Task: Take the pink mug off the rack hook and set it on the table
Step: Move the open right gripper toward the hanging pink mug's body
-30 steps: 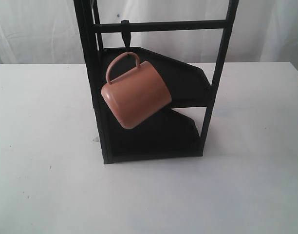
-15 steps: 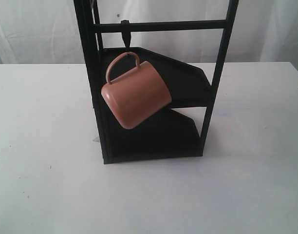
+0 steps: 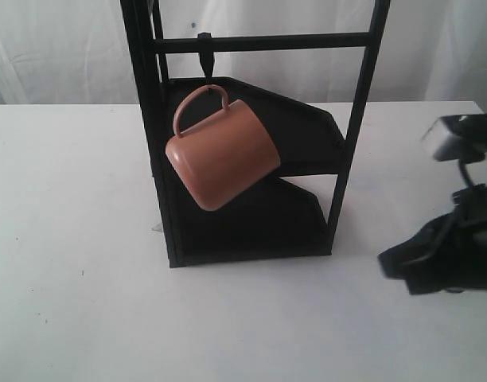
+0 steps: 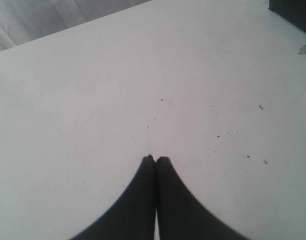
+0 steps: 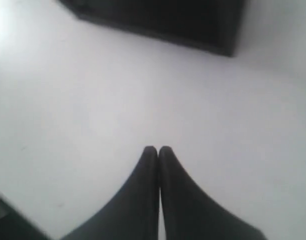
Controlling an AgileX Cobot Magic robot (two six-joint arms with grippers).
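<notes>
The pink mug (image 3: 221, 153) hangs tilted by its loop handle from the rack hook (image 3: 205, 56), a short black peg under the top crossbar of the black rack (image 3: 251, 208). Its mouth faces down and to the left. My right gripper (image 3: 391, 263) has come in at the right edge of the exterior view, well right of the rack; in the right wrist view the right gripper (image 5: 158, 148) is shut with nothing in it, above the white table (image 5: 93, 115). My left gripper (image 4: 156, 158) is shut and empty over bare table (image 4: 143, 75); it does not show in the exterior view.
The rack has two slanted black shelves (image 3: 307, 135) behind and below the mug. Its base (image 5: 158, 20) lies ahead of the right gripper, and a corner of it (image 4: 293, 12) edges the left wrist view. White curtains hang behind the table (image 3: 68, 263).
The right arm has entered the exterior view from the right edge, well above the table. The mug and rack have not moved.
</notes>
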